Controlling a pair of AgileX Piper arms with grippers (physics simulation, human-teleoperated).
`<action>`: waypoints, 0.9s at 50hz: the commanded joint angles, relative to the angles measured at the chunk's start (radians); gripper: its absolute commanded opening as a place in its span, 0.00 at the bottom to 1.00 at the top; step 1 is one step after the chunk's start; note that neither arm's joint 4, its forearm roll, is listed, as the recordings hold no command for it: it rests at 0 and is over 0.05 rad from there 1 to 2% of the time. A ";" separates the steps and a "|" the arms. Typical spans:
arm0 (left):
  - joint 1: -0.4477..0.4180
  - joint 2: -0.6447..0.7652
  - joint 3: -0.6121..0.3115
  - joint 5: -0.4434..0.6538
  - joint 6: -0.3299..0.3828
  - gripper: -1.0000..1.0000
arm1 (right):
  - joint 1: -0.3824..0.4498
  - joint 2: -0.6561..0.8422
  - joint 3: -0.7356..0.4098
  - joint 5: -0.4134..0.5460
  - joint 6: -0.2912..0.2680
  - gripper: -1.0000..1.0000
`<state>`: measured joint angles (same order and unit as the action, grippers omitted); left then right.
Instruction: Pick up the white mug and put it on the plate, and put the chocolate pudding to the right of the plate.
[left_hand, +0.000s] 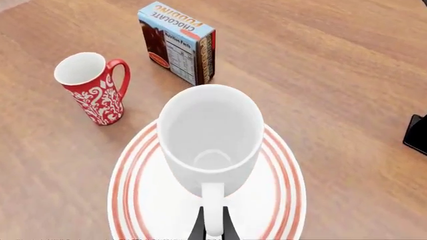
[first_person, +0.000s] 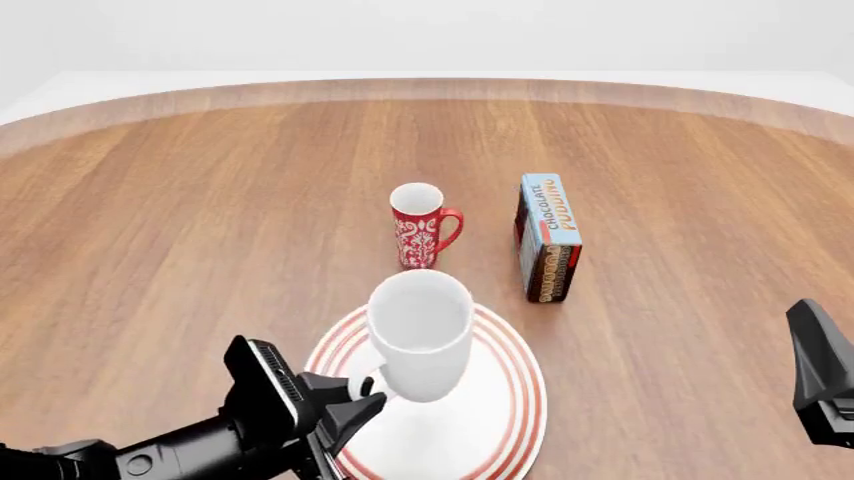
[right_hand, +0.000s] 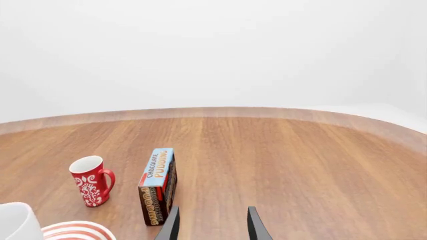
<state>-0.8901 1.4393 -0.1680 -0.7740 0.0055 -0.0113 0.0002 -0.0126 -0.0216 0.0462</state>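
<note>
While the left gripper (left_hand: 213, 227) clamped the handle, these conditions applied.
White mug (first_person: 419, 333): held over the plate (first_person: 514, 425), lower centre of the front view; contact with it could not be told.
Release risk: an off-centre drop could tip the mug.
Chocolate pudding (first_person: 549, 238): upper right of the plate, not yet placed.
Right gripper (right_hand: 212, 227): fingers apart, empty.
Collision risk: red mug (first_person: 423, 226) stood close behind.

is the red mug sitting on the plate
No, the red mug stands on the bare wood beyond the plate.
</note>
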 joint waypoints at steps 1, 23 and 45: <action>0.003 0.046 -0.001 -0.032 0.000 0.00 | -0.001 0.000 0.000 0.000 0.001 1.00; 0.016 0.134 0.005 -0.098 -0.010 0.00 | -0.001 0.000 0.001 -0.001 0.000 1.00; 0.020 0.194 0.010 -0.147 -0.025 0.00 | -0.001 0.000 0.001 -0.001 0.000 1.00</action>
<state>-0.8706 1.6056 -0.1574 -0.8947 -0.0168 -0.0121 0.0002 -0.0116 -0.0229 0.0459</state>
